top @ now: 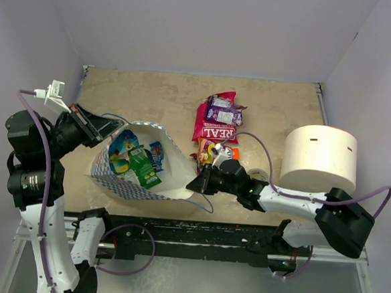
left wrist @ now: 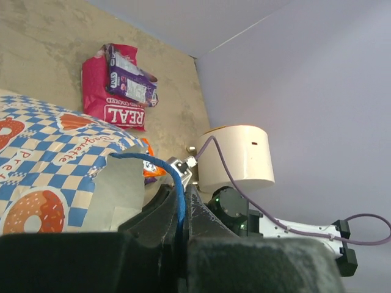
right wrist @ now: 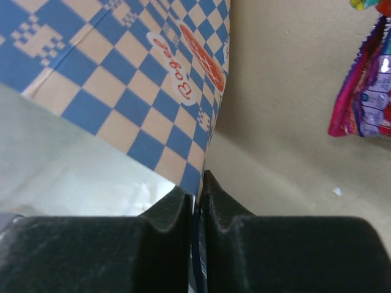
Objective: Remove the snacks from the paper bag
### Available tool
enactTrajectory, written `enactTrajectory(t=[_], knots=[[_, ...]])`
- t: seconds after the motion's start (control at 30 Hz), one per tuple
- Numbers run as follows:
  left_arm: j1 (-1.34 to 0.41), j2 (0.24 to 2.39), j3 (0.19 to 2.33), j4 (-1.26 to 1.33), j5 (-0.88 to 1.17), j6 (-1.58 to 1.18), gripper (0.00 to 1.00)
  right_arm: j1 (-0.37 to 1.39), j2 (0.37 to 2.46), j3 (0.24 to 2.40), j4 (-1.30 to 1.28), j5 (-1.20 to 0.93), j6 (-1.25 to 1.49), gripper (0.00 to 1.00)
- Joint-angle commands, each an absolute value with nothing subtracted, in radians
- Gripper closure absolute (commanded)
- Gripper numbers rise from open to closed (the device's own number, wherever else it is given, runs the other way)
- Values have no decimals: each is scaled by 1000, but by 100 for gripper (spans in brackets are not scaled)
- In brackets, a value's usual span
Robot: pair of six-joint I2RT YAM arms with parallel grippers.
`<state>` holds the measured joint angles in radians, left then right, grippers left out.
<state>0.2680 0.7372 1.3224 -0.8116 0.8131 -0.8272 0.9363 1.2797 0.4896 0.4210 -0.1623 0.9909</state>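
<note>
Bag mouth faces up, long axis left-right.

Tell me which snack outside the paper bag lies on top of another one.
The purple packet: it lies across the red-pink chip bag, covering part of its far end.

The walls of the paper bag partly hide a green packet and a blue packet inside. In the right wrist view, a purple and pink packet is blurred and runs off the right edge.
</note>
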Motion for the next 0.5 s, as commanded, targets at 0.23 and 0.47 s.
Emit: enactTrajectory(t=[0.23,0.47], knots=[[271,820,1359,-563,954,-909,100,1104,1615,780,694,4,1168,95],[270,667,1344,-854,901,-791,100,1123,1599,794,592,52,1099,81]])
